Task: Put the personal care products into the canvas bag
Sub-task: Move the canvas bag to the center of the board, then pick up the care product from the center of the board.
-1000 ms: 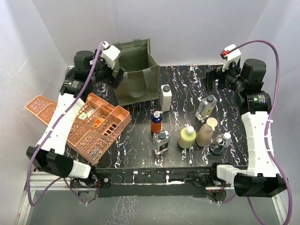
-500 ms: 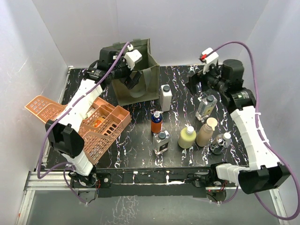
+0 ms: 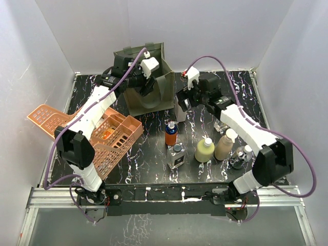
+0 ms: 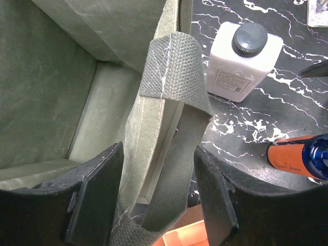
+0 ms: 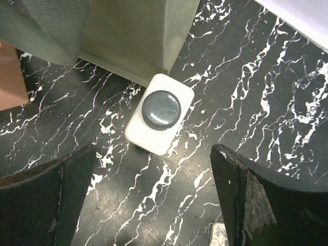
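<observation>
The olive canvas bag (image 3: 154, 100) stands at the back left. My left gripper (image 3: 146, 84) hangs over its front rim. In the left wrist view the left gripper (image 4: 159, 200) is open, straddling the bag's wall (image 4: 61, 77) and strap handle (image 4: 174, 154), with a thin gap beside the strap. My right gripper (image 3: 183, 100) hovers wide open over the white bottle (image 5: 160, 114), which stands just right of the bag. On the table stand the orange bottle (image 3: 171, 133), square clear bottle (image 3: 177, 155), yellow-green pump (image 3: 204, 149), tan bottle (image 3: 225, 144) and dark round bottle (image 3: 242, 156).
Orange lattice baskets (image 3: 110, 136) lie tipped at the left, with a flat orange piece (image 3: 45, 119) beyond the table's left edge. The right forearm (image 3: 241, 120) crosses over the clear bottle with the black cap, hiding most of it. White walls close in on three sides.
The left arm swung from beside the bag to over its front rim, and its jaws narrowed around the wall and strap. The right arm reached left across the table to above the white bottle.
</observation>
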Robot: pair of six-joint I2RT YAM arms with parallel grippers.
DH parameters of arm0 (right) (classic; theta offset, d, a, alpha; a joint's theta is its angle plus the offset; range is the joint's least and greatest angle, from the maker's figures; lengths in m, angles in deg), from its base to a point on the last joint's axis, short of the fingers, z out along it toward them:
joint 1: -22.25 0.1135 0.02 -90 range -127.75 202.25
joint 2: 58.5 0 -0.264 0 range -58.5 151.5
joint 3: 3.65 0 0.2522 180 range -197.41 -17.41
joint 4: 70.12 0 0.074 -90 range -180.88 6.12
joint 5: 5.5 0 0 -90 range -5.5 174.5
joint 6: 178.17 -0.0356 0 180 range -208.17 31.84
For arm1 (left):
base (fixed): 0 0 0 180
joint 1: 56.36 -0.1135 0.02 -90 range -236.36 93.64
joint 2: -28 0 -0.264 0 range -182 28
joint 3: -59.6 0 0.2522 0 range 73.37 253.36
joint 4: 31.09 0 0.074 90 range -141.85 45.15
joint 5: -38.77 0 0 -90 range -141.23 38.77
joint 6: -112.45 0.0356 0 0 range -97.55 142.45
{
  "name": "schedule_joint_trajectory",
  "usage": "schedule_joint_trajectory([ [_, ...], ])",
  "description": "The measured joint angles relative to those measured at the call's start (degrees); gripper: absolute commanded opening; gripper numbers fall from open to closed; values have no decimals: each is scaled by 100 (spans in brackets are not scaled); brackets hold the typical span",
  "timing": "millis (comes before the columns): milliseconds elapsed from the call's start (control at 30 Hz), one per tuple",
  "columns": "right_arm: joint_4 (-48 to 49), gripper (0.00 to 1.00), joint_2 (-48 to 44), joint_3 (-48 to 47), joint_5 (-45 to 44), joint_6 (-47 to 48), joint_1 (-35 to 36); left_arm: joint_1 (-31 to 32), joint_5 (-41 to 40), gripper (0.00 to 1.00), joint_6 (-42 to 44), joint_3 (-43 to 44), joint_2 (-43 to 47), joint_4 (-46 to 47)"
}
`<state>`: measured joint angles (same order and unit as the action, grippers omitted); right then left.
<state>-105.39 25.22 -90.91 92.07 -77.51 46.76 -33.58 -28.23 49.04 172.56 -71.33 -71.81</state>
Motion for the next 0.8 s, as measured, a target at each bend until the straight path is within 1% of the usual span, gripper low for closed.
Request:
schedule_joint_trajectory([
  [100, 166, 94, 339, 7, -223, -155, 136, 0, 33, 48, -15, -70, 13, 37],
  [333, 282, 88, 1049, -22, -540, -483, 236, 0, 205, 45, -70, -85, 66, 83],
  [433, 297, 80, 1196, -22, -671, -566, 236, 0, 280, 41, -96, -122, 96, 107],
  [533, 382, 75, 1281, -22, -778, -645, 236, 0, 341, 38, -109, -186, 129, 114],
  [700, 442, 59, 1390, -46, -793, -745, 238, 0, 444, 36, -131, -188, 129, 118],
  [767, 452, 51, 1440, -101, -767, -765, 251, 0, 485, 36, -151, -188, 129, 120],
  [800, 455, 44, 1460, -118, -772, -776, 254, 0, 501, 36, -160, -188, 129, 120],
])
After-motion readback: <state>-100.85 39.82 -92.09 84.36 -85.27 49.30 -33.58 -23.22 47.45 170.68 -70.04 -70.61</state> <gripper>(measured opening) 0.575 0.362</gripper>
